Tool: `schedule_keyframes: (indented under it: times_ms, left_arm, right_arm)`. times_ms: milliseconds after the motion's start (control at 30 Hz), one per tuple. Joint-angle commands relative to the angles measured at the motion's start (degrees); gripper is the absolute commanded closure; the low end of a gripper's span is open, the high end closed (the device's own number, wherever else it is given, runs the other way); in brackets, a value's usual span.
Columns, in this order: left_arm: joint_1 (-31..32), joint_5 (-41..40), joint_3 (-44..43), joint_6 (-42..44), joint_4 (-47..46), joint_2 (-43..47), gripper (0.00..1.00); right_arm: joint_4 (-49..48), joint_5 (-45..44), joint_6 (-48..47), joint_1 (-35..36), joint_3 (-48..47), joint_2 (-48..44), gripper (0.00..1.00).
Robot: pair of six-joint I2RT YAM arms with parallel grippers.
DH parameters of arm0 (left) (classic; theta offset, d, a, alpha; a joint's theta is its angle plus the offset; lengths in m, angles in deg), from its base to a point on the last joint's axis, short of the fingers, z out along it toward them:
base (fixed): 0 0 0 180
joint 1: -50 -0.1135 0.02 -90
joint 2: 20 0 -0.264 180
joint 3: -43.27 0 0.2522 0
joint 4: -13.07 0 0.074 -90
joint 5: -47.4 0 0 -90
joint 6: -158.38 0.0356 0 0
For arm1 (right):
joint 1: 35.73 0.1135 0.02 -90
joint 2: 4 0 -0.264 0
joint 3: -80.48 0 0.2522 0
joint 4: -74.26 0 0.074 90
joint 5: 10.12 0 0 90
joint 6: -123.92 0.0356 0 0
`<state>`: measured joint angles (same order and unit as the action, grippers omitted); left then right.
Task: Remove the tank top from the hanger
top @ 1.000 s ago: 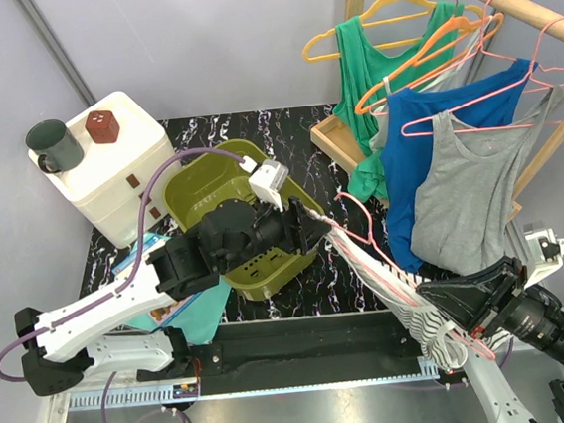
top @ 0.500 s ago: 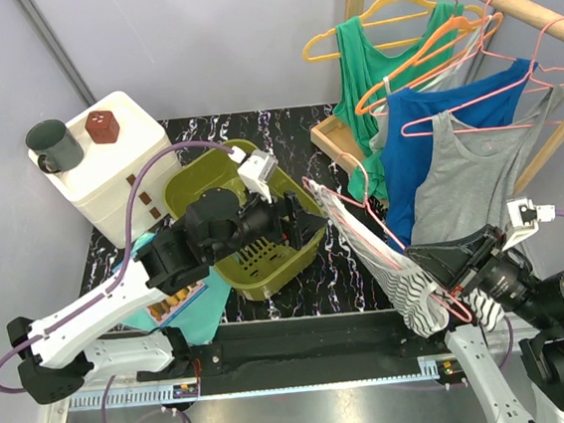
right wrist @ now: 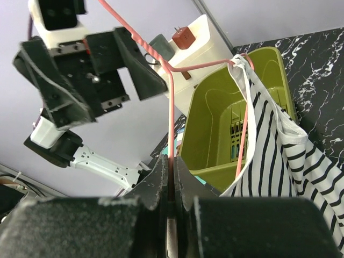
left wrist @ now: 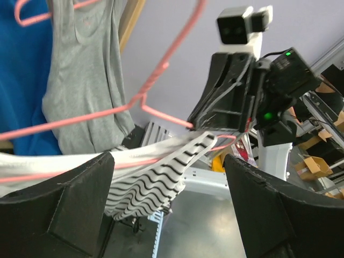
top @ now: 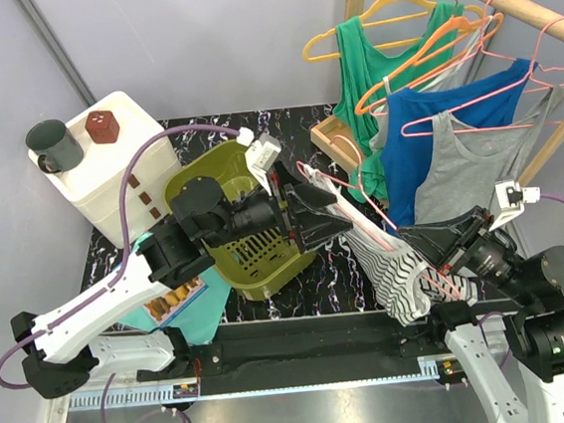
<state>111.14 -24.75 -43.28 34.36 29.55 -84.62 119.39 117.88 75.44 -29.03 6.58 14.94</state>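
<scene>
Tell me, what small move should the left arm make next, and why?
Probably close the left end effector on the striped tank top. Its jaws stand open and the fabric appears to lie between them. The right end effector is shut on the pink hanger, and the top hangs on that hanger.

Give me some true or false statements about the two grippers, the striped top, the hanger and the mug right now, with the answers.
1. The right gripper is shut on the pink hanger. True.
2. The left gripper is clamped on the striped top. False: its jaws stand wide open.
3. The striped top lies in the basket. False: it hangs on the pink hanger, beside the basket.
4. The mug stands on the white box. True.
</scene>
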Motion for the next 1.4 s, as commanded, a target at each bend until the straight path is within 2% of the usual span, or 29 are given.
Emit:
schedule_keyframes:
  times_ms: [0,167,400,533,633,667,733,767,833,867,933,967,1033,1133,1200,1367]
  left_arm:
    - [-0.1,-2.2,-5.1,4.3,-5.8,0.6,0.12]
    - [-0.1,-3.0,-9.6,5.7,-5.6,-2.2,0.11]
    - [-0.1,-3.5,-20.2,9.0,-0.9,-11.0,0.11]
    - [-0.1,-4.0,-22.6,10.2,0.9,-13.8,0.17]
    - [-0.1,-6.1,-23.0,11.5,2.5,-14.5,0.25]
    - [-0.1,-6.2,-23.1,11.9,2.6,-14.7,0.38]
    - [-0.1,-6.2,-23.3,12.7,2.8,-14.6,0.53]
    - [-0.1,-5.9,-23.6,13.5,2.8,-14.7,0.73]
    - [-0.1,-6.3,-24.7,14.9,4.2,-14.9,0.97]
    - [-0.1,-7.0,-26.2,16.6,5.2,-15.4,1.0]
    - [-0.1,-6.7,-27.7,19.2,8.1,-16.0,1.0]
    - [-0.1,-5.4,-29.0,22.0,9.0,-16.3,1.0]
    - [-0.1,-4.4,-29.3,24.4,10.8,-16.2,1.0]
    - [-0.1,-2.6,-29.5,28.2,12.2,-16.2,1.0]
    - [-0.1,0.0,-29.7,30.9,12.9,-16.2,1.0]
    - [-0.1,4.8,-32.7,35.3,16.4,-18.0,1.0]
  right_arm:
    - [-6.3,-0.1,0.8,-0.3,0.4,0.8,1.0]
    - [-6.8,0.8,1.3,-0.2,1.3,1.4,1.0]
    - [-7.5,1.3,2.0,-0.2,1.9,1.6,1.0]
    - [-9.0,1.9,3.0,-0.2,2.5,1.9,1.0]
    - [-9.9,2.3,3.6,-0.2,2.6,2.2,1.0]
    - [-10.3,2.4,3.7,-0.2,2.7,2.2,1.0]
    - [-10.3,3.0,3.7,-0.2,3.0,2.7,1.0]
    - [-10.5,3.3,3.5,-0.1,3.2,2.8,1.0]
    - [-10.1,3.6,3.5,-0.2,3.7,4.0,1.0]
    - [-9.0,3.7,3.2,-0.2,3.5,4.7,0.96]
    - [-8.0,5.2,3.0,-0.2,3.4,7.1,0.85]
    - [-6.8,5.6,2.6,-0.2,3.1,8.0,0.7]
    - [-4.8,5.2,0.3,-0.2,2.1,10.5,0.59]
    - [-0.4,5.3,-3.7,-0.2,-0.7,13.9,0.53]
    - [2.5,5.8,-5.7,-0.2,-3.3,15.8,0.44]
    - [7.4,7.3,-11.7,-0.2,-8.8,20.7,0.41]
